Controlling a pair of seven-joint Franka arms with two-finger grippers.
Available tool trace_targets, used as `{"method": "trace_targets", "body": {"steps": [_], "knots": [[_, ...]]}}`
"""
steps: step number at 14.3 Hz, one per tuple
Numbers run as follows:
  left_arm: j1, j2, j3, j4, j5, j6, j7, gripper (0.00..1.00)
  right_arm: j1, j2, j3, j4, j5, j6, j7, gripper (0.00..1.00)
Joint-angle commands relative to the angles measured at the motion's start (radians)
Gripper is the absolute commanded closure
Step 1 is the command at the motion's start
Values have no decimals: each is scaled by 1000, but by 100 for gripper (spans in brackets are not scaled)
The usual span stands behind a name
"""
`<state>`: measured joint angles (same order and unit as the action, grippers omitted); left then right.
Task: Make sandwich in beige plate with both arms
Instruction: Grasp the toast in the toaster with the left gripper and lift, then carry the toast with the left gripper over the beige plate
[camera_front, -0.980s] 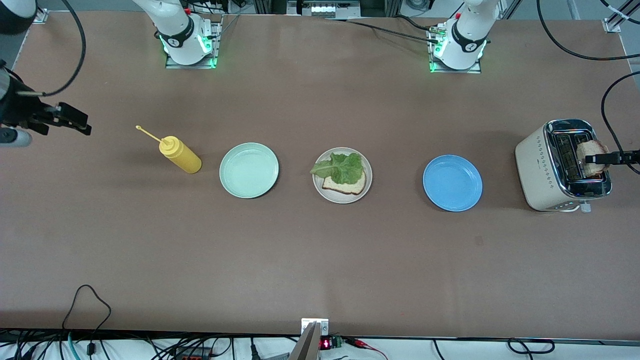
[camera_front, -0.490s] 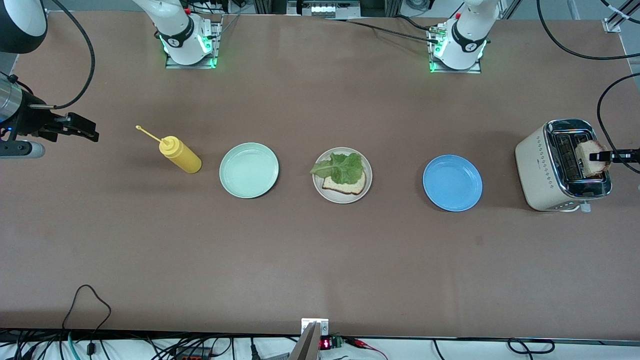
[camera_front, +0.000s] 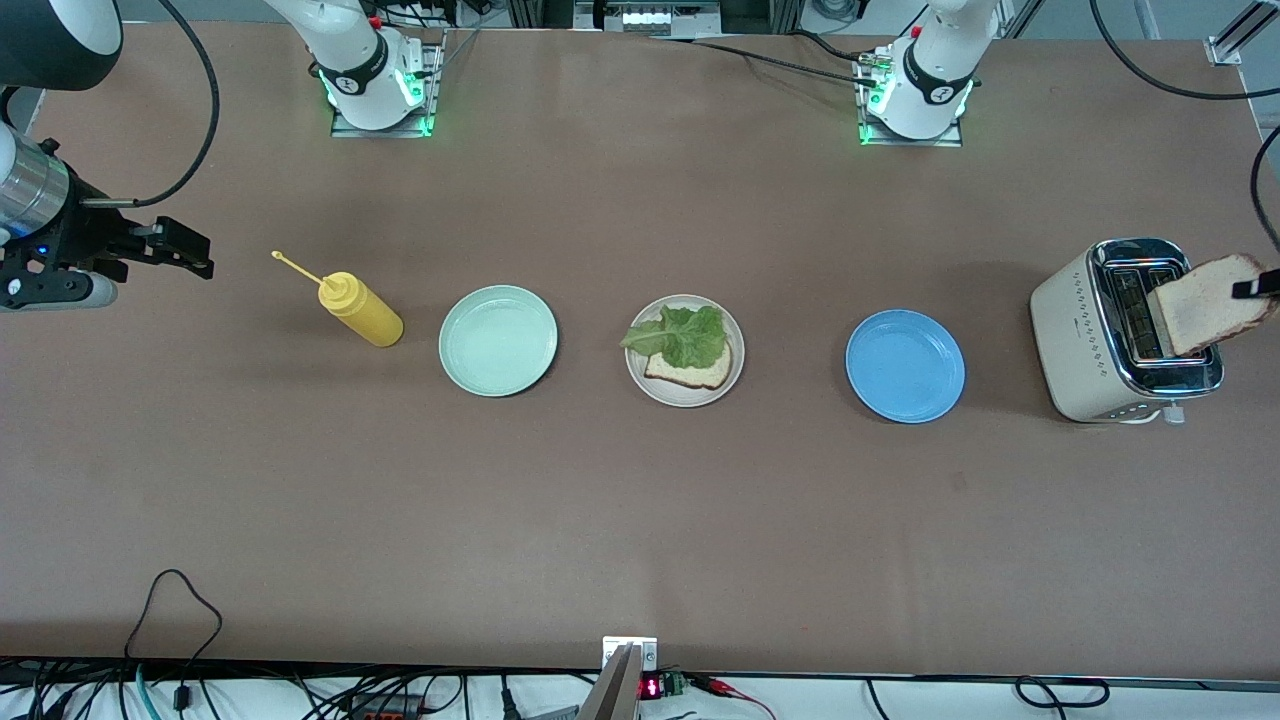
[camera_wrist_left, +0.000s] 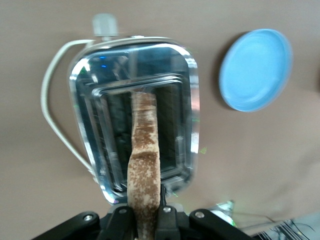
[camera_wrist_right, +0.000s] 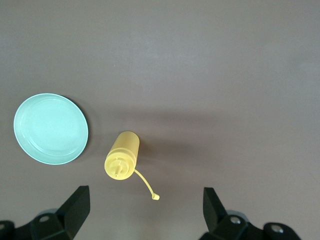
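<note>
Sandwich (camera_front: 686, 350): 1 bread slice under lettuce on beige plate (camera_front: 734, 380); left gripper (camera_wrist_left: 145, 217) grasps 1 toast slice (camera_front: 1205, 304) over toaster (camera_front: 1085, 340); right gripper (camera_wrist_right: 145, 207) released, over yellow bottle (camera_wrist_right: 121, 159).

Place: we see a robotics lab.
Evidence: two white arm bases (camera_front: 375, 75) bolted at 12 o'clock on a brown table (camera_front: 640, 520); tangled black cables (camera_front: 300, 690) at 6 o'clock.

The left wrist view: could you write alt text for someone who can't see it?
The left hand is shut on a slice of light brown toasted bread, seen edge-on, held over the open slots of a shiny chrome-topped toaster. A round blue plate lies on the brown table beside the toaster, and a white cord loops from the toaster.
</note>
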<state>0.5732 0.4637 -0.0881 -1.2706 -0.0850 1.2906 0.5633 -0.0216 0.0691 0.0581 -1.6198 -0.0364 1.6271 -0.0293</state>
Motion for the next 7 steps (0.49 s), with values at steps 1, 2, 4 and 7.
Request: {"method": "trace_targets", "body": {"steps": [1, 2, 4, 7], "knots": [[-22, -34, -66, 135, -19, -202, 13, 99, 0, -6, 2, 8, -14, -18, -1, 0], [-41, -52, -99, 154, -19, -255, 4, 99, 0, -6, 0, 8, -14, -18, -1, 0], [-88, -97, -178, 154, -25, -280, -46, 99, 0, -8, 0, 8, -13, -18, 2, 0], [-142, -77, -332, 84, -154, -255, -188, 99, 0, -12, 0, 3, -13, -16, 2, 0]]}}
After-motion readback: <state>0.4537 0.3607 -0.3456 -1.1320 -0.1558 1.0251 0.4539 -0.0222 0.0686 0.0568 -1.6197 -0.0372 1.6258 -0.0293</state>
